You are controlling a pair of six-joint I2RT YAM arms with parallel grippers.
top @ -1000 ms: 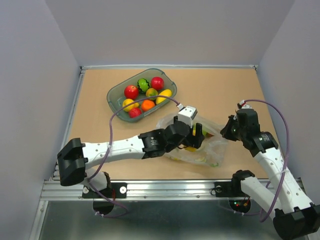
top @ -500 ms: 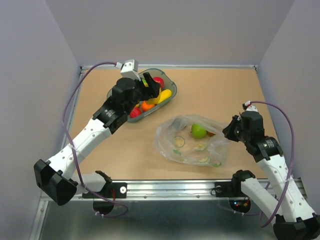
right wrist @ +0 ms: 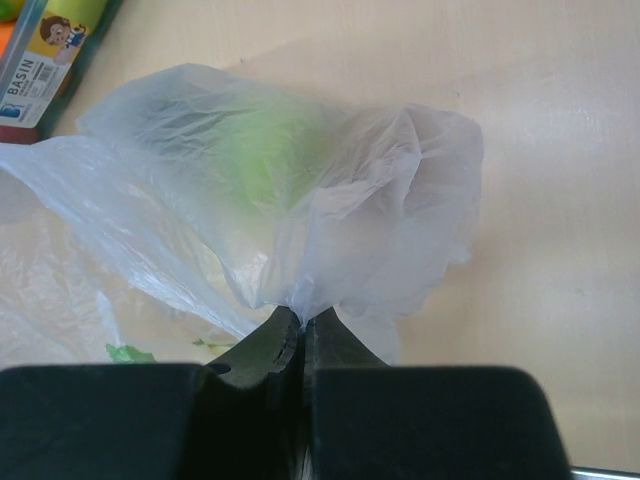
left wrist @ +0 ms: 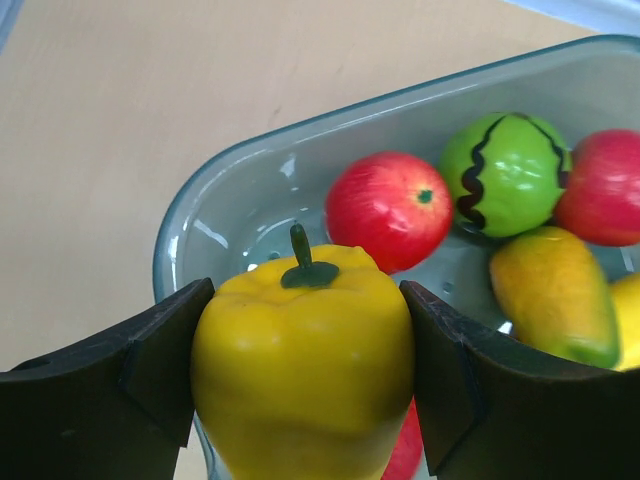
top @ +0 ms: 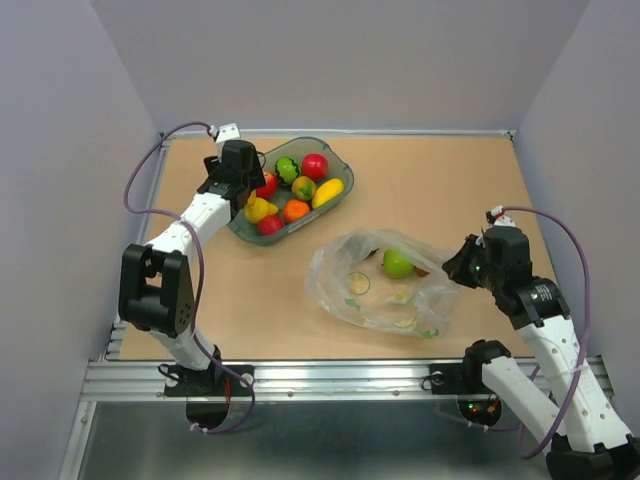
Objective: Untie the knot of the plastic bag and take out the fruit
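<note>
**Pepper over the tray, bag held at its corner**

The counter [top: 430, 180] carries the plastic bag [top: 372, 298] near its middle. The bag lies loose and flattened, and I see no knot on it in these views, so the untying seems to be finished. The step in hand is taking out the fruit, piece by piece.

The grey tray [top: 336, 161] stands at the far left and already holds several toy fruits. The left fingers [left wrist: 150, 370] are above its near end and are clenched on the yellow pepper [left wrist: 305, 350], one finger on each side of it. The pepper is not yet laid down.

The right fingers [right wrist: 252, 358] are pressed together on a gathered fold at the right end of the bag, so they keep it in place.

A green apple [top: 397, 263] lies inside the bag, visible through the plastic.

I judge that the next move is to release the pepper into a free part of the tray. After this the left arm must go to the bag for the apple, while the right side keeps its hold so that the thin plastic does not slide.
</note>
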